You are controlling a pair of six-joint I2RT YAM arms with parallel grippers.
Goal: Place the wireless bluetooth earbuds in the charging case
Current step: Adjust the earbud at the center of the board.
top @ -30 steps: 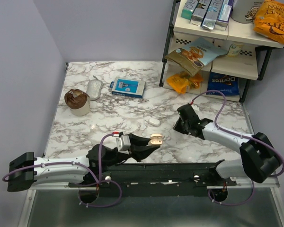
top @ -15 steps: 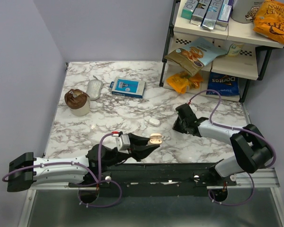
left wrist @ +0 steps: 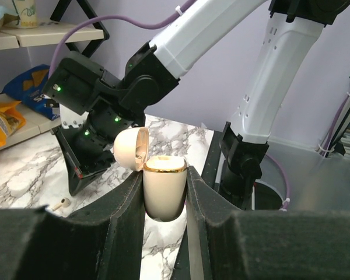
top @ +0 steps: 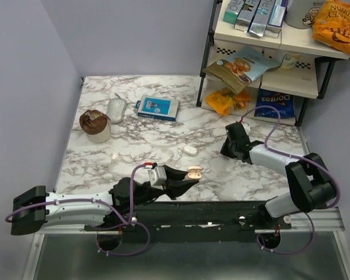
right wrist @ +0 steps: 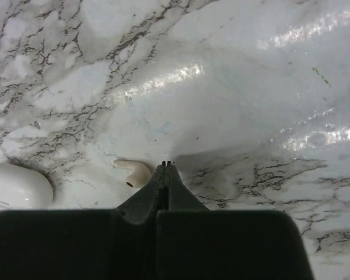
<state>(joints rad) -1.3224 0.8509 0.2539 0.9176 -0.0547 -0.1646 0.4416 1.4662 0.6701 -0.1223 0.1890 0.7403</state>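
From above, the left gripper [top: 188, 178] reaches toward 3 o'clock near the front edge of the marble table [top: 134, 146], clamped on the small beige charging case [top: 193, 171]. The left wrist view shows what that one cannot: the charging case [left wrist: 163, 189] stands upright between the two black fingers [left wrist: 123, 201] of the left gripper [left wrist: 164, 178], its gold-rimmed mouth uncovered and its lid [left wrist: 132, 149] hinged back toward 10 o'clock. What lies in its wells cannot be made out. The right gripper [top: 228, 149] sits at about 2 o'clock from the case, low over the marble. Its state shows only in its own wrist view, where the right gripper [right wrist: 165, 166] has its fingers pressed together with nothing between them. An earbud [right wrist: 134, 171] lies on the table just beside the tips at 9 o'clock, and a white oval case [right wrist: 17, 185] lies farther out the same way. The overhead view shows that white oval case [top: 190, 150] and the earbud. The left wrist view catches the earbud [left wrist: 61, 203] on the marble near the right gripper [left wrist: 76, 186].
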